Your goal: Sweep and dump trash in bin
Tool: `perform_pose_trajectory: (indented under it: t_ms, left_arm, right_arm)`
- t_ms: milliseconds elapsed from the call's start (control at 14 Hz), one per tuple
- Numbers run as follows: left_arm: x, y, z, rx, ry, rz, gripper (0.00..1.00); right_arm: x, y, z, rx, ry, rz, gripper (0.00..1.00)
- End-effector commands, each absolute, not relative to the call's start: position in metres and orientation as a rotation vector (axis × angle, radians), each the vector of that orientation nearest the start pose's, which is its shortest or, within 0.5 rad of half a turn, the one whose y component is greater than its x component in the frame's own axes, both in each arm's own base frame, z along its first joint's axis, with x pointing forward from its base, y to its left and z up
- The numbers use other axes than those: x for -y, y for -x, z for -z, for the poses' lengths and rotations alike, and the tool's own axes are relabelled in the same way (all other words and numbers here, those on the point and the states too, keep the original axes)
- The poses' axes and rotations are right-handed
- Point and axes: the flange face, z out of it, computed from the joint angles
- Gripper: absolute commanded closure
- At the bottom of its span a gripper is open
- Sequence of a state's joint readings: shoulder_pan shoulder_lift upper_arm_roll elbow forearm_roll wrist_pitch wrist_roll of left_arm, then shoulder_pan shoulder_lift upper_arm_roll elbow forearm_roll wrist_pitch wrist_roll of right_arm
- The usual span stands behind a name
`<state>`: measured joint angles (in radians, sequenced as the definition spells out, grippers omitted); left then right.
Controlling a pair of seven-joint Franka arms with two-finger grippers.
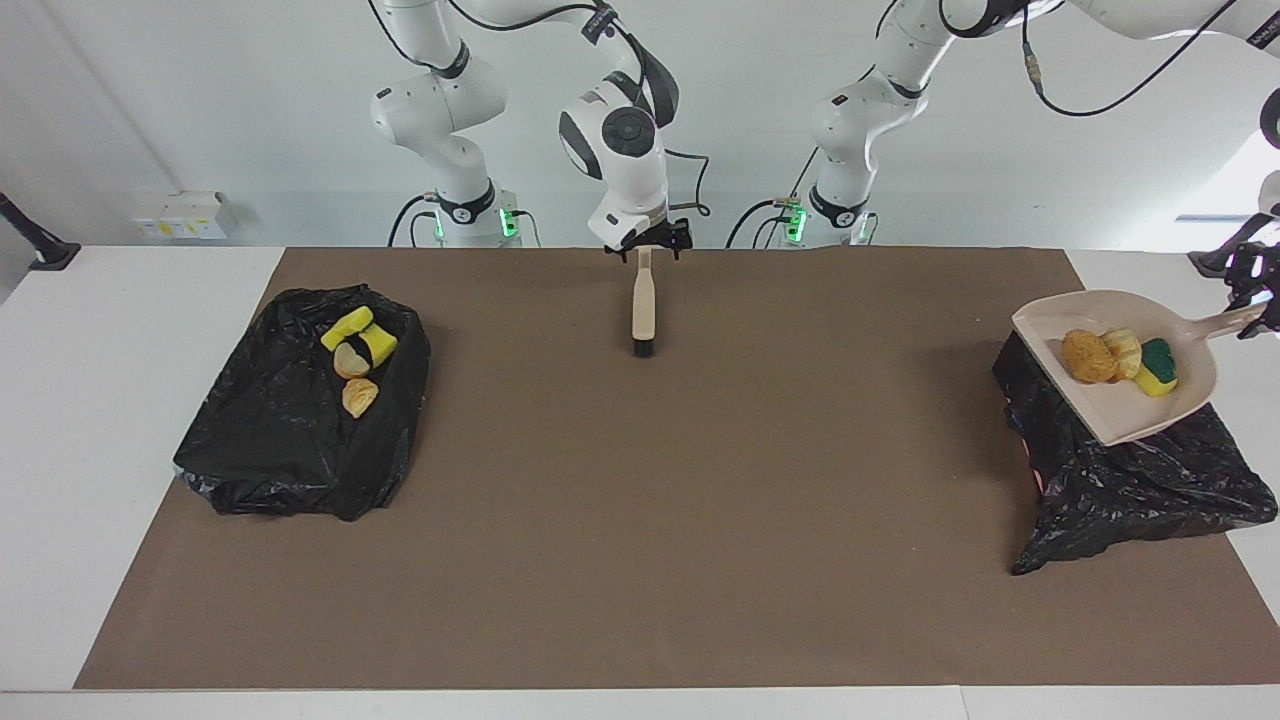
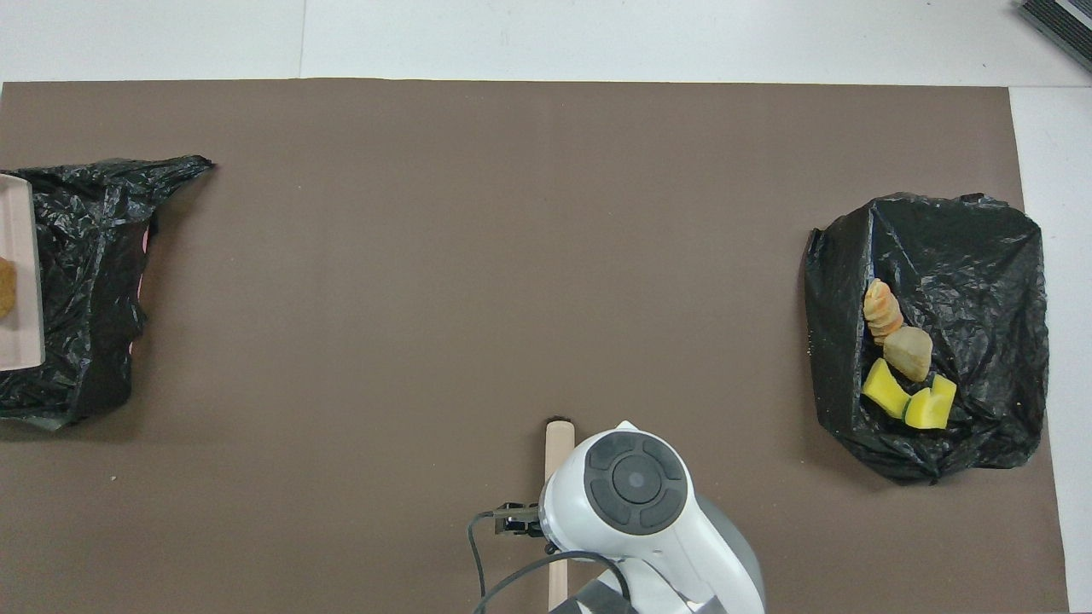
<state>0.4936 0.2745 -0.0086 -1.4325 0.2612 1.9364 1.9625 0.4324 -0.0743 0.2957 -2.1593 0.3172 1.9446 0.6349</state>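
Observation:
My left gripper (image 1: 1256, 300) is shut on the handle of the beige dustpan (image 1: 1130, 410) and holds it tilted over the black-bagged bin (image 1: 1130, 490) at the left arm's end of the table. In the pan lie an orange-brown lump (image 1: 1088, 356), a pale lump (image 1: 1124, 352) and a yellow sponge with a green face (image 1: 1157, 368). My right gripper (image 1: 645, 252) is open above the beige-handled brush (image 1: 644, 310), which lies flat with its black bristles on the brown mat (image 1: 700, 480). The overhead view shows the pan's edge (image 2: 19, 273) and the brush's handle (image 2: 558, 443).
A second black-bagged bin (image 1: 290, 440) stands at the right arm's end. On its bag lie yellow sponge pieces (image 1: 360, 333) and beige lumps (image 1: 358, 396); they also show in the overhead view (image 2: 904, 367).

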Motion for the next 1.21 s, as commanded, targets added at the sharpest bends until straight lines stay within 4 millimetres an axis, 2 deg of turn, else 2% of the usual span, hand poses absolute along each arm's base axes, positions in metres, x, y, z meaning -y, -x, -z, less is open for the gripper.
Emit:
perform_pose_trajectory:
  t_ms: [0,142,285,427,569,712,854,1139]
  left_arm:
    - [-0.330,-0.589,-0.565,-1.947,1.900,-0.340,1.00]
    - [-0.327,-0.592,-0.562,-1.935,1.801,-0.439,1.00]
    - [-0.315,-0.590,-0.556,-1.924,1.798,-0.448,1.00]
    - [-0.301,-0.586,-0.549,-1.903,1.715,-0.531,1.00]
    - [-0.291,-0.585,-0.546,-1.865,1.670,-0.568,1.00]
    - [-0.283,-0.586,-0.549,-1.829,1.624,-0.620,1.00]
    - [-0.262,-0.591,-0.560,-1.788,1.518,-0.714,1.00]
    - [-0.254,-0.577,-0.573,-1.762,1.451,-0.771,1.00]
  right_arm:
    - [-0.343,-0.375,-0.448,-0.032,3.015,-0.352,0.00]
    - [-0.335,-0.387,-0.466,-0.057,3.011,-0.323,0.00]
    - [-0.316,-0.412,-0.503,-0.110,2.992,-0.289,0.00]
    - [-0.278,-0.439,-0.543,-0.165,2.996,-0.240,0.00]
    - [-0.232,-0.459,-0.566,-0.118,2.986,-0.181,0.00]
    - [-0.185,-0.474,-0.575,-0.066,3.014,-0.117,0.00]
    - [-0.150,-0.483,-0.586,-0.015,3.089,-0.039,0.00]
    - [-0.077,-0.503,-0.608,0.067,3.105,0.041,0.00]
